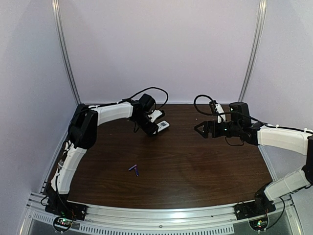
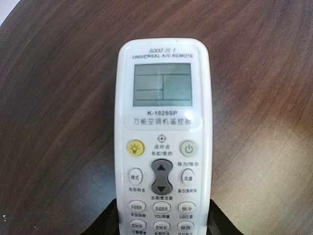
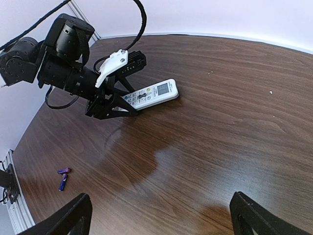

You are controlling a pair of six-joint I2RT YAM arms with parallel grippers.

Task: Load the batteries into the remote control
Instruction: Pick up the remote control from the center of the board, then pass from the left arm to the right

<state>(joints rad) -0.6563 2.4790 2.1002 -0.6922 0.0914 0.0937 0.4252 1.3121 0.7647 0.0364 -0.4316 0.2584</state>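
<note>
1. Remote control (image 2: pixel 164 137) lies face-up on the desk (image 1: pixel 195 166), recess underneath. The left gripper (image 3: pixel 128 100) straddles its button end, probably to turn it; its jaws are closed on it.
2. Batteries (image 1: pixel 134 169) lie well away from the remote.
3. Right gripper (image 1: pixel 199 129) hovers spread, empty.

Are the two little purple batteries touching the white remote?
Apart. The top view shows the batteries lying toward the near edge, with a wide stretch of table between them and the remote.

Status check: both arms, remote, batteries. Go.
Left pincer astride button end of remote control, grip closed. Right pincer open, empty. Remote face-up on table; batteries loose, nearer the bases. Nothing in the way.
</note>
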